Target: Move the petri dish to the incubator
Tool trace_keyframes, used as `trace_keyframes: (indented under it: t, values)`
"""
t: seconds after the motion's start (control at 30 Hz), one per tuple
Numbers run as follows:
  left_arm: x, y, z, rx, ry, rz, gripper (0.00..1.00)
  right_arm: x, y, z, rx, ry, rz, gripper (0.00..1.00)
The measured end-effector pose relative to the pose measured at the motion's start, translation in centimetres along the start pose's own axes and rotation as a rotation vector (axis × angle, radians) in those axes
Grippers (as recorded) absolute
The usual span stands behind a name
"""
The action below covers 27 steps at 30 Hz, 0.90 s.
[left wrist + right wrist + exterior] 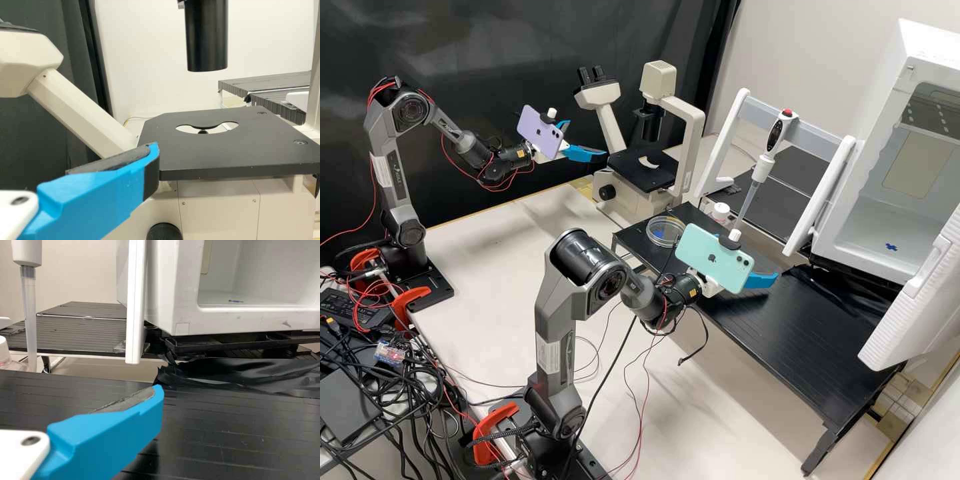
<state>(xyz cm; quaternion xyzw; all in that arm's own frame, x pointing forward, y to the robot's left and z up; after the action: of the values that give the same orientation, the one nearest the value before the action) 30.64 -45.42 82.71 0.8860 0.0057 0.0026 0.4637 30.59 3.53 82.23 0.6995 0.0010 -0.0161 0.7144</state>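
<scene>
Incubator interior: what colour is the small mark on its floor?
Blue; the mark shows best in the high view.

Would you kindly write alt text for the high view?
A petri dish sits on a low black table, with a microscope behind it and an open incubator to the right. Two grey robot arms stand at the edge of a pale bench.

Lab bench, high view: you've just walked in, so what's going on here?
Two robot arms are at work on moving a petri dish to the incubator, whose door stands open. The dish sits on the black rack, held by neither arm. The left gripper hangs open and empty by the microscope; the right gripper is open and empty above the rack.
</scene>
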Motion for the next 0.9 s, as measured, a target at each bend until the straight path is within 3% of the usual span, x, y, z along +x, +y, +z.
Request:
trace_keyframes:
  t: [0.37, 0.47, 0.6, 0.7, 0.77, 0.83, 0.9]
  values:
    - [0.0, 0.0, 0.0, 0.000, 0.000, 0.000, 1.00, -0.3, -0.1, 0.0, -0.001, 0.001, -0.005, 1.00]
    - [0.0, 0.0, 0.0, 0.000, 0.000, 0.000, 1.00, -1.5, 0.2, -0.4, 0.033, 0.019, -0.006, 1.00]
    - [0.0, 0.0, 0.0, 0.000, 0.000, 0.000, 1.00, -3.1, 0.7, -1.4, 0.045, 0.083, 0.019, 1.00]
    - [0.0, 0.0, 0.0, 0.000, 0.000, 0.000, 1.00, -4.9, -0.4, -3.3, 0.053, 0.180, -0.002, 1.00]
    - [0.0, 0.0, 0.0, 0.000, 0.000, 0.000, 1.00, -5.9, -1.3, -4.5, 0.041, 0.249, -0.029, 1.00]
    - [0.0, 0.0, 0.0, 0.000, 0.000, 0.000, 1.00, -6.4, -2.1, -5.2, 0.019, 0.284, -0.050, 1.00]
    - [0.0, 0.0, 0.0, 0.000, 0.000, 0.000, 1.00, -6.9, -3.1, -6.0, 0.020, 0.307, -0.071, 1.00]
